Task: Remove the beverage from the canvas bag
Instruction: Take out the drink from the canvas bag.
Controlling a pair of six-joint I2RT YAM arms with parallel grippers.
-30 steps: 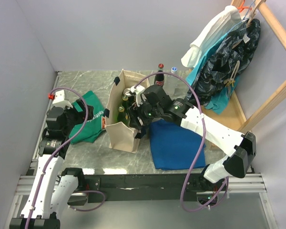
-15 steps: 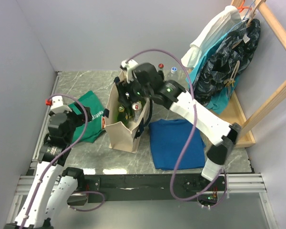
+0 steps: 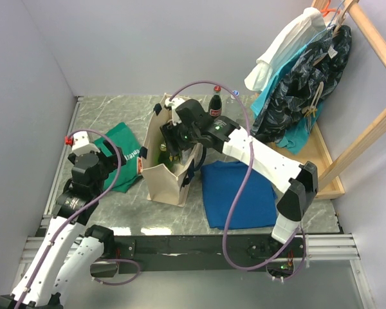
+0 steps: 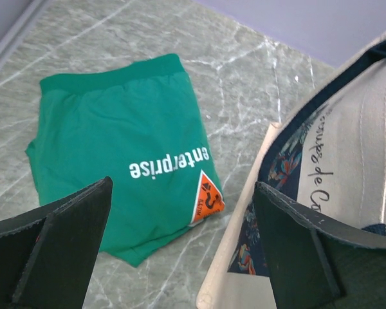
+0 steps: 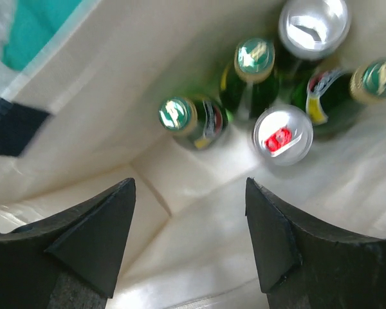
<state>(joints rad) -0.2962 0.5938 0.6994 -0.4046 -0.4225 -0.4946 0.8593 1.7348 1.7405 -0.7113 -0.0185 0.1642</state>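
While the right pincer [image 5: 190, 232] hangs over the mouth of the canvas bag [image 3: 162, 168] with its two fingers spread wide and nothing between them, I judge that it is lining up to reach down for a drink. Inside the bag three green bottles [image 5: 193, 116] and two cans [image 5: 283, 134] stand close together at one end, tops up, so each can be taken from above. The left pincer [image 4: 180, 251] is spread and empty too; it hovers near the bag's side, by the green cloth [image 4: 128, 161], perhaps ready to steady the bag. The bag stands upright on the grey marble counter [image 3: 109, 112], between the green cloth and a blue cloth [image 3: 238, 193]. A dark bottle with a red cap [image 3: 215, 103] stands outside, behind the bag. Pale violet walls close in the counter, and clothes [image 3: 309, 71] hang from a wooden rack [image 3: 373, 129] at the right.
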